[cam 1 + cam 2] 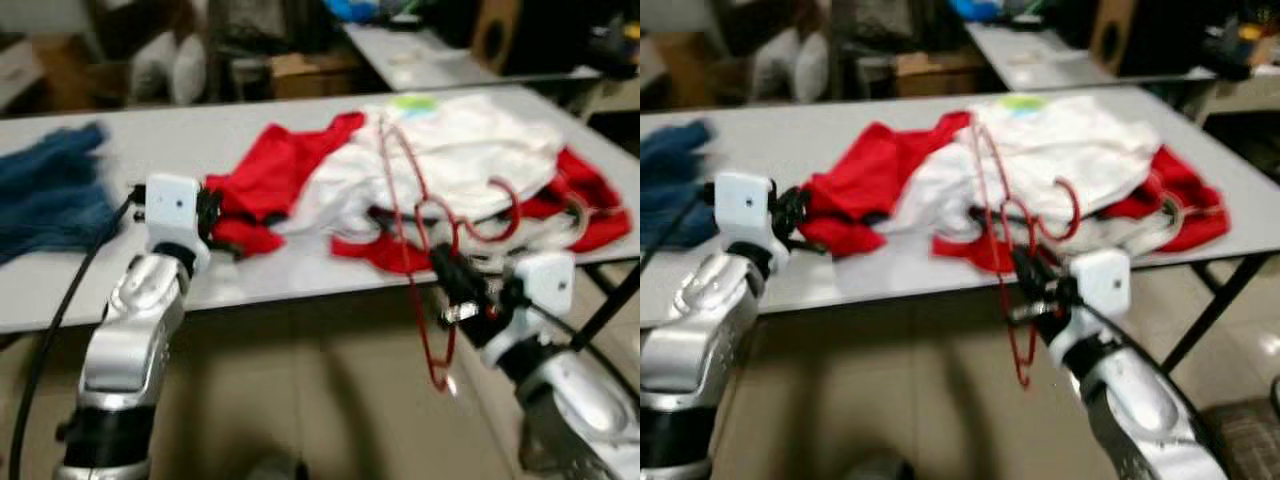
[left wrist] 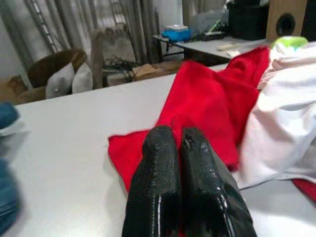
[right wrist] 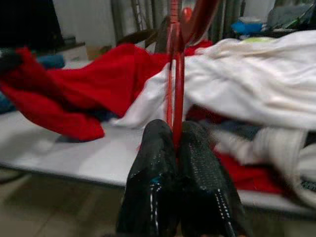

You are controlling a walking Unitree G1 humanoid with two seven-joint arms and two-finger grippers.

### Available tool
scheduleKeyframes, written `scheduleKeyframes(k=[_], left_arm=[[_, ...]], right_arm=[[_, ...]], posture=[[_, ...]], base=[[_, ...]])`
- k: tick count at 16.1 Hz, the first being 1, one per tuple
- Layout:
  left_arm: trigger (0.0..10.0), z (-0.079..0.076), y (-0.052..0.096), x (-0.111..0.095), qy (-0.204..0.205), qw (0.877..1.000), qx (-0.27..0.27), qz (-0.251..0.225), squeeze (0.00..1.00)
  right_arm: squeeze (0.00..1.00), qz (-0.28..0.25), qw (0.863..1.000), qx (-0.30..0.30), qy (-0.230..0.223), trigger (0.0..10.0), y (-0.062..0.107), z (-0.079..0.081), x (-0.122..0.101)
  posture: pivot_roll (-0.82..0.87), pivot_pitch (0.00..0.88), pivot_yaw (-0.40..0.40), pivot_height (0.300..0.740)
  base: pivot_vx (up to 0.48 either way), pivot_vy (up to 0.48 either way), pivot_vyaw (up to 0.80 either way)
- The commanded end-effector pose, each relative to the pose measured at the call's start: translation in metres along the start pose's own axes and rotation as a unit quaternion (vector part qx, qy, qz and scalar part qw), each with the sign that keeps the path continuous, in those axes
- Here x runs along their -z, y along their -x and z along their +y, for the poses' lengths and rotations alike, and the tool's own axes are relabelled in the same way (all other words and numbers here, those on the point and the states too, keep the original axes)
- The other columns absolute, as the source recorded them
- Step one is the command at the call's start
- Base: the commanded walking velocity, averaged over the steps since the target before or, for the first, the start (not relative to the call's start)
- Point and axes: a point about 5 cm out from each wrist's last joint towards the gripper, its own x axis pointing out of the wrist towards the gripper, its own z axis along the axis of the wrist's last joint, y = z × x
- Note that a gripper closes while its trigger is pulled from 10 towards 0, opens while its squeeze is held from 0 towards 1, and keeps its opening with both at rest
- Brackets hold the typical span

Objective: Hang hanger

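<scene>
Cluttered workroom, with a long white table (image 1: 300,280) running across the foreground and boxes and a second table behind it. On the table lie a blue cloth (image 1: 50,190) at the robot's far left, a red garment (image 1: 270,175) near the middle and a heap of white clothing (image 1: 470,150) over more red fabric to the right. The right gripper (image 3: 175,148), just off the table's front edge, has its two black fingers pressed together on a thin red hanger (image 1: 420,260); the hanger stands roughly upright, its upper part against the white pile and its lower end dangling below the table edge. The left gripper (image 2: 180,145) hovers at the table edge beside the red garment, fingers closed together on the garment's edge. The hanger looks light, stiff and narrow, probably smooth enough to swivel in a pinch, so a firm hold on a straight stretch near the hook seems wisest. The hanger's red hook (image 1: 500,215) curls up against the clothing nearby.
</scene>
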Motion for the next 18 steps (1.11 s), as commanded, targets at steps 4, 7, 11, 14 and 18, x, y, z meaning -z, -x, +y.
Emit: scheduleKeyframes(k=[4, 7, 11, 14, 18], left_arm=[[10.0, -0.002, 0.001, -0.001, -0.008, 1.000, 0.005, 0.000, 0.00], [10.0, -0.010, 0.010, 0.006, -0.017, 0.999, 0.043, 0.015, 0.00], [10.0, -0.016, 0.021, 0.015, -0.026, 0.996, 0.074, 0.036, 0.00], [10.0, -0.027, 0.045, 0.027, -0.039, 0.989, 0.126, 0.071, 0.00], [10.0, -0.052, 0.077, 0.071, -0.070, 0.946, 0.263, 0.176, 0.00]], right_arm=[[0.00, -0.007, 1.000, -0.002, 0.008, 10.0, 0.000, 0.000, -0.003], [0.00, 0.018, 1.000, -0.016, 0.008, 10.0, 0.004, 0.002, 0.006], [0.00, 0.036, 0.999, -0.015, 0.005, 10.0, 0.011, 0.002, 0.013], [0.00, 0.066, 0.998, -0.023, -0.007, 10.0, 0.022, 0.008, 0.021], [0.00, 0.160, 0.987, -0.010, -0.010, 10.0, 0.036, 0.004, 0.054]], posture=[[0.00, 0.000, 0.039, 0.740], [0.01, 0.000, 0.032, 0.740], [0.02, 0.000, 0.025, 0.740], [0.03, 0.018, 0.006, 0.740], [0.04, 0.069, -0.011, 0.740]], base=[[-0.255, 0.000, 0.00], [-0.160, 0.000, 0.00], [0.000, 0.000, 0.00], [0.000, 0.000, 0.00], [0.000, 0.000, 0.00]])
